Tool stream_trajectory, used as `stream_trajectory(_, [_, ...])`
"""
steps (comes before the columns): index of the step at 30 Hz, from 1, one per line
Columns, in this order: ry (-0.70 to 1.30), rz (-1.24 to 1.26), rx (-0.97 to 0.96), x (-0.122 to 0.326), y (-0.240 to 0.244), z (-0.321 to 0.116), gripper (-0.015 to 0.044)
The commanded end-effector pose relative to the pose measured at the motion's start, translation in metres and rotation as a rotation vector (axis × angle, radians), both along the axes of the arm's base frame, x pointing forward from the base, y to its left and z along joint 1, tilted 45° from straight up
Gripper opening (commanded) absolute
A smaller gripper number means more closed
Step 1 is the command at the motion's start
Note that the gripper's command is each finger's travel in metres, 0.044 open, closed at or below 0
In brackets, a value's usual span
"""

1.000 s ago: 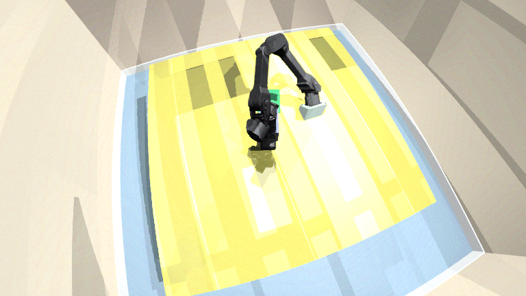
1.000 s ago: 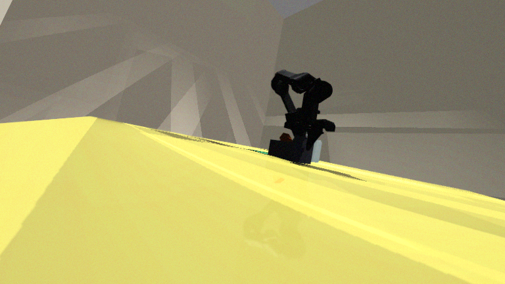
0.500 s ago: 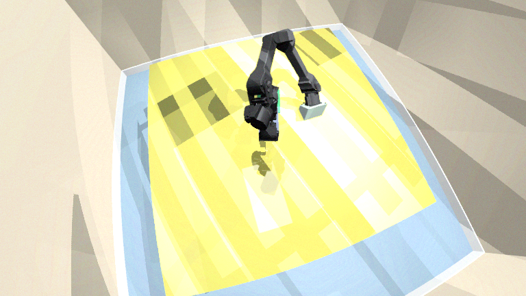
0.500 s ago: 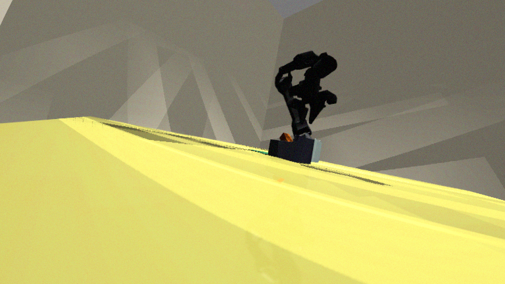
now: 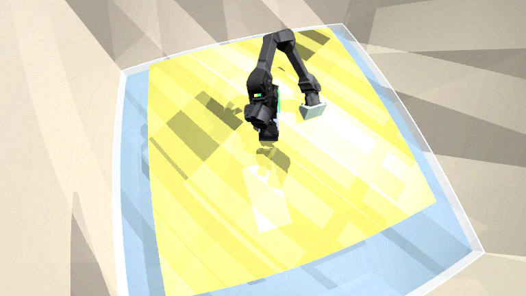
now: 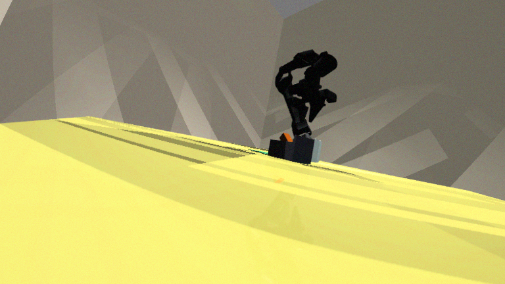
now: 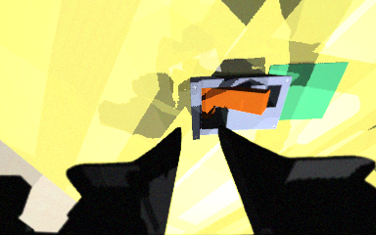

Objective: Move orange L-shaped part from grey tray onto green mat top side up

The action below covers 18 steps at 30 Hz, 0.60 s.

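The orange part point(image 7: 240, 100) point(image 6: 285, 137) is in the grey tray point(image 7: 247, 120) point(image 6: 276, 148). Its end towards the green mat point(image 7: 313, 98) point(image 5: 279, 101) is tipped up out of the pocket and sticks up above the tray in the exterior view. Its other end is low in the pocket at the left in the wrist view, partly in shadow. My gripper point(image 7: 199, 130) is partly open, with nothing between its fingers. It is above the tray, and its tips appear near the tray's lower left corner in the wrist view. In the top view the arm hides the part and most of the tray.
The mat lies beside the tray, at the right in the wrist view. The arm's pale base block point(image 5: 312, 111) point(image 6: 316, 150) stands near the tray. A yellow surface point(image 5: 217, 215) lies around them, with a pale raised rim point(image 5: 457, 215) farther out. Shadows cross it.
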<state>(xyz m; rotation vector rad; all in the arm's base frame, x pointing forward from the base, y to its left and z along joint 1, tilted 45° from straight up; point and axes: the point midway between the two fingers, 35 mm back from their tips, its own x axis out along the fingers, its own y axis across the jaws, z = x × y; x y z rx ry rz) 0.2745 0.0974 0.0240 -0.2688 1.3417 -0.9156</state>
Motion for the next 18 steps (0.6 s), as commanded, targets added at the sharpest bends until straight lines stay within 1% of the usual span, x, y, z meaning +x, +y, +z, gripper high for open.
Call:
stream_trajectory(1, [0.002, 0.002, -0.001, 0.000, 0.000, 0.000, 0.0180])
stream_trajectory(12, [0.002, 0.002, -0.001, 0.000, 0.000, 0.000, 0.0180])
stream_trajectory(16, [0.102, 0.103, 0.006, -0.002, -0.005, 0.005, 0.0280])
stream_trajectory(18, [0.213, 0.215, 0.013, -0.003, -0.010, 0.011, 0.0280])
